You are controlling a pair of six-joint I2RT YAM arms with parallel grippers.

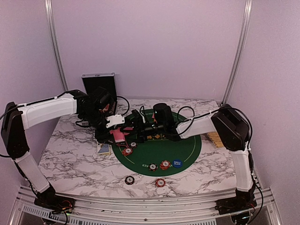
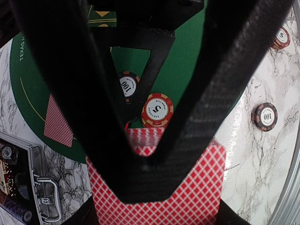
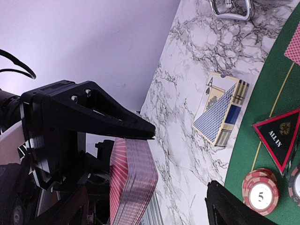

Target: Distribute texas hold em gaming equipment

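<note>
Lifted clear of the left part of the green mat (image 1: 187, 145): a deck of red-backed cards (image 2: 192, 183), pinched at one end by the left gripper (image 2: 143, 164), jaws closed tight on the stack. Met from the right by the right gripper (image 3: 182, 159), jaws spread wide with nothing clamped, one fingertip (image 3: 140, 130) right at the deck's upper edge; cannot tell whether touching.

Under the deck on the felt: a red-orange 5 chip (image 2: 157, 109), and just beside it a black 100 chip (image 2: 127, 85), partly hidden behind a finger. Close by, a triangular ALL IN marker (image 3: 279, 138), black with a red border. At the mat's edge toward the case, a single card (image 2: 58, 123) lying face down.

Near the mat's front edge, a blue marker disc (image 1: 177, 163). Off the mat, nearer still on the marble table (image 1: 70, 159): a lone black chip (image 1: 130, 180) and a lone red-orange chip (image 1: 160, 182), apart from each other.

Left of the mat, flat on the marble, a blue card box (image 1: 104, 149). At the far left, a black case (image 1: 98, 84) with lid upright.
</note>
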